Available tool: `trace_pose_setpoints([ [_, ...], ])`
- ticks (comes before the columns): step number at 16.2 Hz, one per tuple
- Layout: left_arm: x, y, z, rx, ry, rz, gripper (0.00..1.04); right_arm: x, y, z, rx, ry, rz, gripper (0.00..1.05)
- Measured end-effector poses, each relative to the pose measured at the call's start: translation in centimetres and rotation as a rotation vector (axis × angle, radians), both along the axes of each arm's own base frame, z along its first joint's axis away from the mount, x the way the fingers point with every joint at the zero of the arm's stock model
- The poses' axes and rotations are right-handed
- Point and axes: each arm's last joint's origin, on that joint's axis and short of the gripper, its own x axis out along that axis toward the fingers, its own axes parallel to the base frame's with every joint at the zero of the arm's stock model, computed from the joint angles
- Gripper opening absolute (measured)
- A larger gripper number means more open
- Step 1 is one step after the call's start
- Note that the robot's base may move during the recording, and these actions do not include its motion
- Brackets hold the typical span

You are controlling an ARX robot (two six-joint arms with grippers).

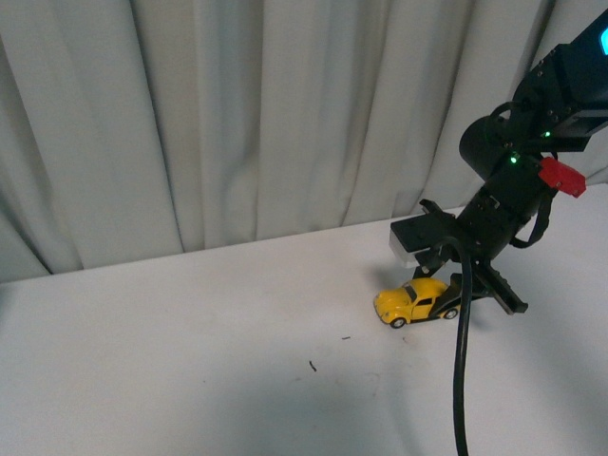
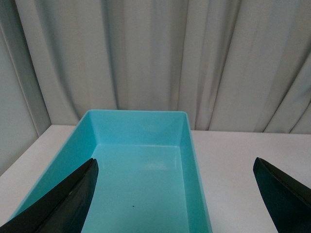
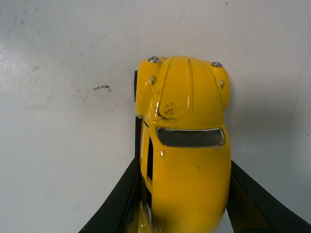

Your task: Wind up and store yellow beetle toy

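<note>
The yellow beetle toy (image 1: 412, 301) stands on its wheels on the white table, right of centre in the front view. My right gripper (image 1: 454, 296) is shut on its rear half, one black finger against each side. In the right wrist view the yellow beetle toy (image 3: 183, 141) fills the middle, with its bonnet and windscreen pointing away from the fingers (image 3: 121, 199). My left gripper (image 2: 175, 199) is open and holds nothing; it hangs over a turquoise bin (image 2: 146, 127). The left arm does not show in the front view.
The white table (image 1: 190, 351) runs back to a pale curtain (image 1: 266, 114). A black cable (image 1: 462, 380) hangs from the right arm down to the front edge. The turquoise bin is empty, with bare table beside it.
</note>
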Motion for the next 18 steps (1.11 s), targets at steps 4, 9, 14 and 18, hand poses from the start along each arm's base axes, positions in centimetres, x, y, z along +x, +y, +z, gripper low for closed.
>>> trace_pose_setpoints([
  [4,0.00,0.00,0.00,0.000,0.000,0.000,0.98,0.30,0.34,-0.48,0.026,-0.002,0.013,0.68],
  [9,0.00,0.00,0.00,0.000,0.000,0.000,0.98,0.65,0.28,-0.28,0.031,-0.008,0.015,0.98],
  [14,0.00,0.00,0.00,0.000,0.000,0.000,0.98,0.77,0.25,-0.27,0.028,-0.020,0.015,0.98],
  [18,0.00,0.00,0.00,0.000,0.000,0.000,0.98,0.87,0.54,-0.26,0.029,-0.024,0.022,0.98],
])
